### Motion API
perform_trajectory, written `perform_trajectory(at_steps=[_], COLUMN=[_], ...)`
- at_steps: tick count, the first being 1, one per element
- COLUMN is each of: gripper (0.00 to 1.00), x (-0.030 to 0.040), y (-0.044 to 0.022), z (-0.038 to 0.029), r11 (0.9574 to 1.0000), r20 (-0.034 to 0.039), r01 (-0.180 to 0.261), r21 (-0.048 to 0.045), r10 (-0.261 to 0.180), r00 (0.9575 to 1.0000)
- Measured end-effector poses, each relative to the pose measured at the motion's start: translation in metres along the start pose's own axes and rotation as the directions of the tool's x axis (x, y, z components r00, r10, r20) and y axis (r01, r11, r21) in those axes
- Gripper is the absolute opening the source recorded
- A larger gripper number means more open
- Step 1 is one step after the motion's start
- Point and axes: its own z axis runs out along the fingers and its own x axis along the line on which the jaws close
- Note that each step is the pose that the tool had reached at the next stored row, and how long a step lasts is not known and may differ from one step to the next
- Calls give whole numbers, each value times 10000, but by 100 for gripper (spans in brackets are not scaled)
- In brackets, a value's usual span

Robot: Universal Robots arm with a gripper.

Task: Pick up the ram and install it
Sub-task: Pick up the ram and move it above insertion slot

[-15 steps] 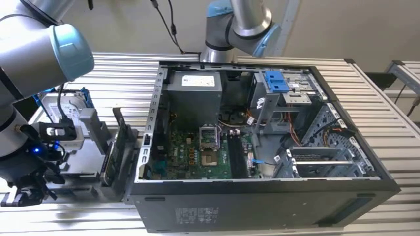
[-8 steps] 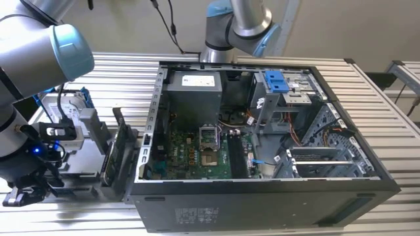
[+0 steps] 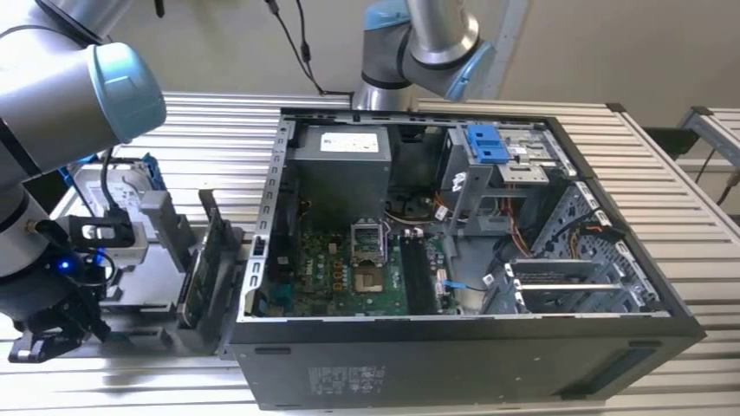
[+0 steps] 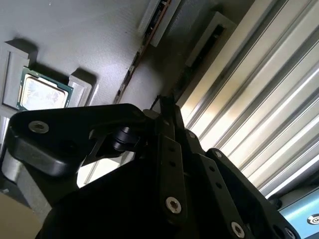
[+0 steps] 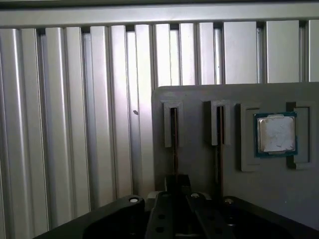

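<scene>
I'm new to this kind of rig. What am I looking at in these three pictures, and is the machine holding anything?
The exterior view is taken from off the machine. It shows a grey robot arm beside an open computer case on a slatted metal table. Both wrist views come from cameras riding on the arm, looking past its black end effector. Beyond it lies a grey holder plate with a square CPU chip in a pocket. A ram stick and a second ram stick stand on edge in slots. The end effector is nearest the first and grips it.
</scene>
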Motion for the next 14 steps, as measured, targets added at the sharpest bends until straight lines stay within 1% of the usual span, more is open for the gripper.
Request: perform_trajectory(at_steps=[11, 14], gripper=[14, 14], x=[0, 0], y=[0, 0], z=[1, -10], r11=[10000, 10000], r20=[-7, -10], r01=[0, 0], r21=[2, 2], r10=[0, 0], r00=[10000, 10000])
